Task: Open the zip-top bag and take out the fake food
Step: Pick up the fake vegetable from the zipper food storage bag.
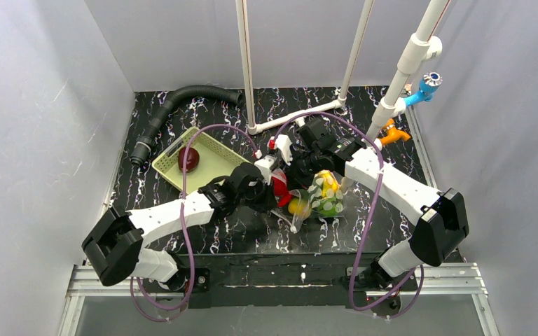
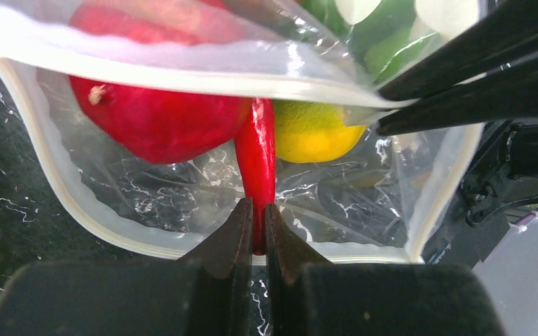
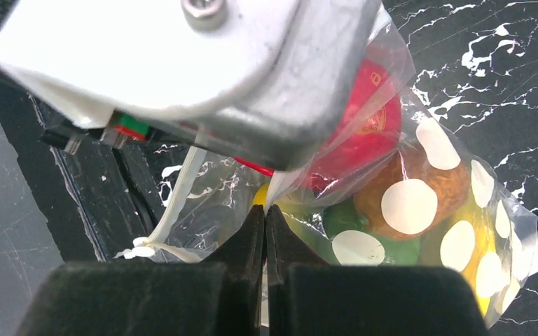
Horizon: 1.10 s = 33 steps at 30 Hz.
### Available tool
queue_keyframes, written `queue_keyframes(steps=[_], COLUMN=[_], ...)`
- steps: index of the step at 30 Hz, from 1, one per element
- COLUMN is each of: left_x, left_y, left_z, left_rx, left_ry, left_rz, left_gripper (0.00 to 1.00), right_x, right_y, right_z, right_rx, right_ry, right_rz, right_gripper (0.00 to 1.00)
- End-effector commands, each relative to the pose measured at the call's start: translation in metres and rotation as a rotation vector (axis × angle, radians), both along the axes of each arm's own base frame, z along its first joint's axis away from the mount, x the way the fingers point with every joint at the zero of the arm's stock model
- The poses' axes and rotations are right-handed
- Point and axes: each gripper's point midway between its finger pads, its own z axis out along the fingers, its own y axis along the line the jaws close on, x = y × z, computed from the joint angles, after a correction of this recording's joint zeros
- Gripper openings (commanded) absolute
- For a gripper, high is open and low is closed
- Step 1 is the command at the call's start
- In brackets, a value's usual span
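The zip-top bag [image 1: 330,207], clear with off-white dots, lies open at mid-table with its mouth toward the left arm. In the left wrist view my left gripper [image 2: 258,207] is shut on a thin bright red pepper [image 2: 256,157] that reaches out over the bag's zip edge [image 2: 63,190]. Behind it inside the bag lie a round red fruit [image 2: 154,119], a yellow fruit [image 2: 315,133] and a green piece [image 2: 382,45]. My right gripper [image 3: 265,208] is shut on the bag's upper lip [image 3: 287,183], holding the mouth up. An orange-brown fruit [image 3: 378,199] shows through the plastic.
A pale green basket [image 1: 218,164] stands left of the bag with a dark red fruit [image 1: 188,159] in it. A black hose [image 1: 175,105] curls at the back left. White pipes [image 1: 246,63] and an orange clamp [image 1: 393,134] stand behind.
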Motion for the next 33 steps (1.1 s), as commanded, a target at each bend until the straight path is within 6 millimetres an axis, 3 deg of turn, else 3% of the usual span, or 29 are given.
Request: queue_keyframes(steps=[1,5,9,13,16,18,24,30,33], left_x=[-0.012,-0.016,-0.018,-0.017,-0.019,-0.020,-0.029,-0.027,-0.023], left_y=[-0.003,-0.010,-0.001,-0.016,-0.028,-0.025,-0.004,0.003,0.008], left_z=[0.024,0.033,0.031,0.011,0.024,0.026,0.001,0.017,0.029], left_rx=[0.021,0.037,0.089,0.036,-0.014,-0.010,0.073,0.023,-0.005], left_ry=[0.031,0.087,0.118,0.164,0.188,0.189,0.248,0.213,0.157], left_rz=[-0.080,-0.104,-0.083,-0.116,-0.148,-0.136,-0.074,-0.003,0.021], left_gripper=[0.00,0.00,0.00,0.00,0.00,0.00,0.00,0.40,0.53], right_x=[0.006,0.006,0.009,0.009,0.009,0.008,0.007,0.004,0.001], right_y=[0.004,0.004,0.004,0.003,0.003,0.004,0.004,0.006,0.007], right_z=[0.007,0.007,0.008,0.007,0.005,0.005,0.005,0.004,0.003], right_rx=[0.016,0.017,0.012,0.010,0.009,0.011,0.015,0.020,0.024], right_ry=[-0.040,-0.039,-0.054,-0.053,-0.051,-0.047,-0.041,-0.022,-0.012], right_rz=[0.000,0.001,-0.011,-0.013,-0.012,-0.009,-0.004,0.010,0.020], right_gripper=[0.01,0.01,0.01,0.01,0.01,0.01,0.01,0.01,0.01])
